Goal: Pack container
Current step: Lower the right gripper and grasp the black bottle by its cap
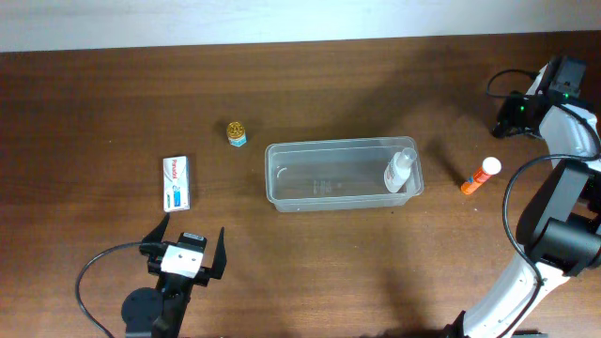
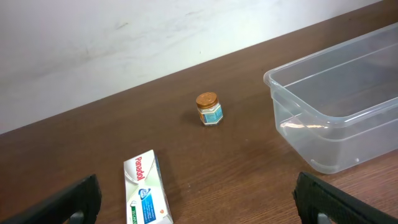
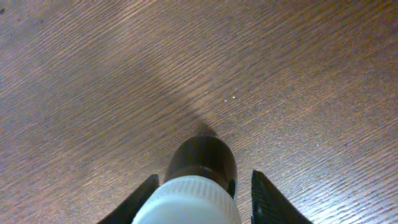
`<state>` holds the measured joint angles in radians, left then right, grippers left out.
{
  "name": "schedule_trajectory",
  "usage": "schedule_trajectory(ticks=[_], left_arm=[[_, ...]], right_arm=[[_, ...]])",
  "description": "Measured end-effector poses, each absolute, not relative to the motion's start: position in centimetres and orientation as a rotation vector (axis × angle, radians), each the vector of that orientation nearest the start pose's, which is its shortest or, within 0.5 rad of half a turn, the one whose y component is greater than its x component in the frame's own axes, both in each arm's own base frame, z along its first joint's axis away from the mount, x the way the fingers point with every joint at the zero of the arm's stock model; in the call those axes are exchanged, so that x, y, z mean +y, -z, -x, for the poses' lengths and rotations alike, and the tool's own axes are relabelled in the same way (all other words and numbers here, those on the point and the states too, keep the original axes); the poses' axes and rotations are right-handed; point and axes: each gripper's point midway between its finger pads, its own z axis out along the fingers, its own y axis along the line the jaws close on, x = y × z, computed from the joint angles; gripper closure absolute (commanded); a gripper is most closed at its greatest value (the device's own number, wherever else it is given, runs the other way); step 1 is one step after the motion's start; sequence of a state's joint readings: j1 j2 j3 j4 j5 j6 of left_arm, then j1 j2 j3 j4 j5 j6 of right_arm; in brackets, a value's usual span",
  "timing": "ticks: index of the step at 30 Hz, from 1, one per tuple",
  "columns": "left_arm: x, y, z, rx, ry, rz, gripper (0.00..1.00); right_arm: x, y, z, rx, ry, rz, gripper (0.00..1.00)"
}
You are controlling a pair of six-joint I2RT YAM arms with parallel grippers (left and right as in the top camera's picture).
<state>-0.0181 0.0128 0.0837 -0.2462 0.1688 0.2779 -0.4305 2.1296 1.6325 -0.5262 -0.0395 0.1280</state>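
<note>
Container: the clear plastic tub with round corners (image 1: 329, 145) sits in the middle of the brown wooden table (image 1: 94, 103). Most of the container is bare inside.
Already in: a small white squeeze bottle (image 1: 399, 172) leans at the right end of the container.
Right gripper: the right gripper (image 3: 205, 177) is up in the air, well off to the right of the container. Its two black fingers (image 3: 144, 198) are closing on a small round bottle (image 3: 200, 158). The bottle is dark brown at the far end, and white and ribbed near the fingers.
Left gripper: the left gripper (image 1: 194, 227) is spread wide with nothing in it, near the front of the table.
Step now: most likely, grip and bring the small round bottle over to the container.
How to do it well: hold the pinch tight and go over the bare middle. Stay away from the white squeeze bottle. Come down low past the rim, then let go softly so nothing bounces out.
Left to pack: an orange tube with a white cap (image 1: 480, 176) stands near the container's right end. A tiny jar with a gold lid (image 1: 237, 133) and a flat white and blue box (image 1: 177, 182) sit to its left.
</note>
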Motion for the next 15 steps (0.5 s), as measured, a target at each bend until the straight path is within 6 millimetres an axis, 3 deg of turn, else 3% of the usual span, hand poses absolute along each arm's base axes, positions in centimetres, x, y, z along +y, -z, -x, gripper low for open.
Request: schedule_trajectory(ticks=[6,10,15], left_arm=[[-3.31,-15.16,-23.53,1.702,-0.043,-0.379,0.01],[-3.31,-15.16,-23.53,1.702,-0.043,-0.379,0.01],[-3.31,-15.16,-23.53,1.702,-0.043,-0.379,0.01]], right_arm=[[-21.53,-6.35,-48.65,2.497,0.055,-0.699,0.65],[-21.52,-6.35,-48.66,2.497,0.054,-0.7,0.74],[-21.53,-6.35,-48.65,2.497,0.055,-0.7,0.76]])
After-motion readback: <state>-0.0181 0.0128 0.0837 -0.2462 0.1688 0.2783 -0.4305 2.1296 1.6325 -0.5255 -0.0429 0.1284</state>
